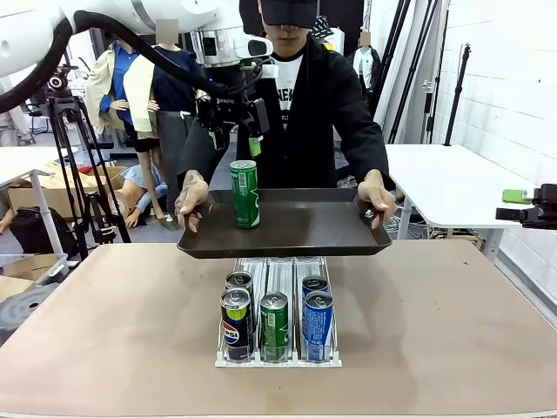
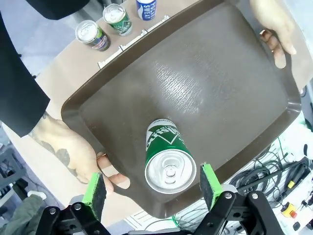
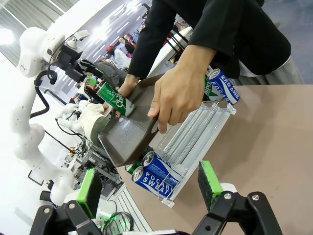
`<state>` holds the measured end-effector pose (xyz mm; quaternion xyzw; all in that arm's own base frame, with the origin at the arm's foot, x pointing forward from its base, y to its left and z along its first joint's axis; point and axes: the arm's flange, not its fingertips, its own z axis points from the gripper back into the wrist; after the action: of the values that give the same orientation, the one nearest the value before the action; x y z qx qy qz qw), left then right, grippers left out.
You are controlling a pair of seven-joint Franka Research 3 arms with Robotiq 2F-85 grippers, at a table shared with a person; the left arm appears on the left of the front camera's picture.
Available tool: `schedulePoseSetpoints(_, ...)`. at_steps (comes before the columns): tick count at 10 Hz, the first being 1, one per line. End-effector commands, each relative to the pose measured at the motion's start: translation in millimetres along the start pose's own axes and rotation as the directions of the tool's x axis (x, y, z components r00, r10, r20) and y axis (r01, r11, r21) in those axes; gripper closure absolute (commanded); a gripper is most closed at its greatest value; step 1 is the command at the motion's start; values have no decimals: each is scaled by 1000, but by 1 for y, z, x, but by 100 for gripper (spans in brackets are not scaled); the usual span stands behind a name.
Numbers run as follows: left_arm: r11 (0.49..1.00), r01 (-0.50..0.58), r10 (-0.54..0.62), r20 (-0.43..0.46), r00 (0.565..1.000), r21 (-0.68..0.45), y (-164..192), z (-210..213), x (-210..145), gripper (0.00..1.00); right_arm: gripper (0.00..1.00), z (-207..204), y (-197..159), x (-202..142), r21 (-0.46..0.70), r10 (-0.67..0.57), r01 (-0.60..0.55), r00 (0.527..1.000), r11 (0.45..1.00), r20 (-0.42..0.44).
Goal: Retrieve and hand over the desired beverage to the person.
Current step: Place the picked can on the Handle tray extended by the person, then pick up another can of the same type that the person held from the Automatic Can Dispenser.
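The left arm [image 1: 222, 43] points straight down over the tray [image 1: 305, 225], its left fingers [image 1: 255, 144] spread wide just above the green can [image 1: 244, 193], which stands upright on the tray's left half. The person [image 1: 324, 96] holds the tray above the surface [image 1: 435, 331], hands [image 1: 376, 193] clasping its two ends. The right fingers [image 3: 207, 182], also spread, hang well off the tray's right end.
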<state>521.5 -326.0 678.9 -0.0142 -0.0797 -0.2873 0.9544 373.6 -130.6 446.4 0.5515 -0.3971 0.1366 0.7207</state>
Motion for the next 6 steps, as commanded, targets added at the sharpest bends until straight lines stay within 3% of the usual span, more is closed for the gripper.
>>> schedulePoseSetpoints(1, 1000, 0, 0, 17, 1000, -16, -1, 2, 2, 0, 0, 0, 0, 0, 7, 0, 0, 1000, 1000, 5)
schedulePoseSetpoints(6, 1000, 0, 0, 17, 1000, -16, -1, 2, 2, 0, 0, 0, 0, 0, 7, 0, 0, 1000, 1000, 5)
